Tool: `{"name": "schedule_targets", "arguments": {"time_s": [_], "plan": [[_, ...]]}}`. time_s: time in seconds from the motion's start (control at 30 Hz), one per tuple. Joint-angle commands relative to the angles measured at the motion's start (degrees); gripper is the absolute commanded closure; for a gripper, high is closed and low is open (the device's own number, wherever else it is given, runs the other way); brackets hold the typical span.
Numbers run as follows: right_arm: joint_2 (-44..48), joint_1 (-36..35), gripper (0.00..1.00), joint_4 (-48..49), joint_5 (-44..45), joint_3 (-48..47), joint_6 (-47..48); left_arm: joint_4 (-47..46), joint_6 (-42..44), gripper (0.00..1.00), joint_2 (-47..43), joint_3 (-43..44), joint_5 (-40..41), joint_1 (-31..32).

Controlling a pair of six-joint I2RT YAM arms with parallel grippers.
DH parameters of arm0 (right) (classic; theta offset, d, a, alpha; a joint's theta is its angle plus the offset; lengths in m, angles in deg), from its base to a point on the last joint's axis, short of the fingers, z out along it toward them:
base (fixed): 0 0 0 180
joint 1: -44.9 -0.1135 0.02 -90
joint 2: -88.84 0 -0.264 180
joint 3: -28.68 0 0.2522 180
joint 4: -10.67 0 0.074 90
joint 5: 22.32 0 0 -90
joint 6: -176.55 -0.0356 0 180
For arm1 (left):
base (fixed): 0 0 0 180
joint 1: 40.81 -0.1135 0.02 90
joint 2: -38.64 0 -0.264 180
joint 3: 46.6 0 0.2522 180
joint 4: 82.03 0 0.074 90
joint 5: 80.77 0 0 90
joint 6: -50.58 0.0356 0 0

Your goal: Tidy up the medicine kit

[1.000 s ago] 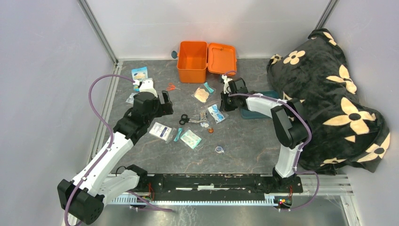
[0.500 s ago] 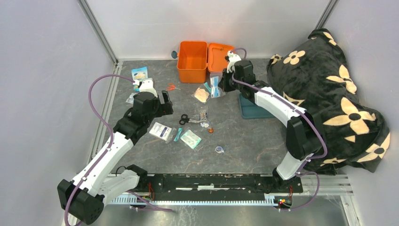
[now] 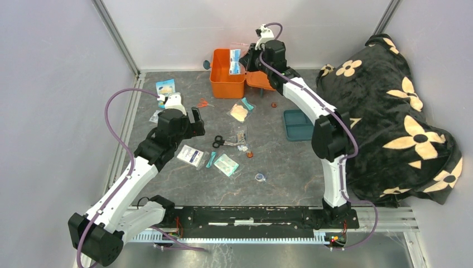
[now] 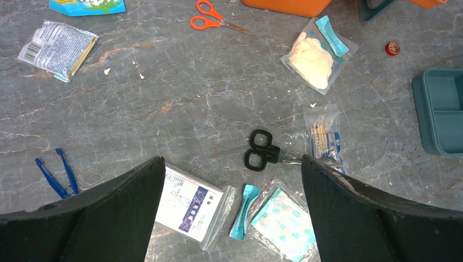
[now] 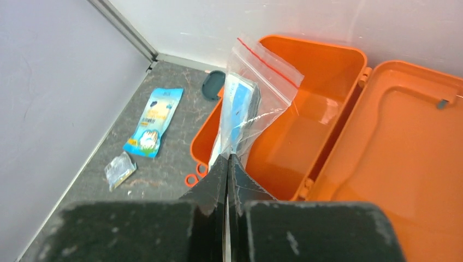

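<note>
— Where's the kit (image 3: 226, 88)?
— Far middle of the surface (image 3: 279, 162), lid open to its right. My right hand (image 5: 227, 160) is pinched tight on a clear bag (image 5: 248, 103), held above the box. My left hand (image 4: 232, 161) gapes wide, holding nothing.

The medicine kit (image 5: 306, 136) is bright orange. Blanket (image 3: 390, 111) is black with cream flowers (pretty loud), surface (image 3: 290, 167) grey and marbled.

Lab enclosure: white panels (image 3: 56, 84), aluminium framing (image 3: 116, 39)
</note>
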Motion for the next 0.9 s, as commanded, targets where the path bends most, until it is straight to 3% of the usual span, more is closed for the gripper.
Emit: {"name": "schedule_targets", "arguments": {"time_s": [0.0, 0.17, 0.33, 0.47, 0.63, 0.87], "plan": [[-6.9, 0.2, 1.00, 8.0, -0.6, -8.1, -3.4, -2.4, 1.0, 0.00, -0.8, 0.3, -0.5, -0.4], [-12.3, 0.3, 1.00, 15.1, 0.7, -11.5, -4.2, -2.4, 0.9, 0.00, -0.9, 0.3, -0.5, -0.6], [-16.3, 0.6, 1.00, 16.3, 1.3, -14.8, -4.4, -2.3, 0.9, 0.00, -0.7, 0.3, -0.4, -0.6], [-16.3, 1.2, 0.69, 16.6, 0.2, -14.3, -4.5, -2.0, 0.8, 0.00, -0.4, 0.4, 0.1, -1.0], [-12.8, 2.2, 0.40, 16.0, -0.3, -12.4, -3.2, -1.9, 0.5, 0.00, -0.4, 0.4, 0.3, -1.8], [-0.6, 3.7, 0.35, 11.9, -1.5, -5.3, 0.4, -1.8, 0.3, 0.00, -0.1, 0.4, 0.0, -2.6]]}}
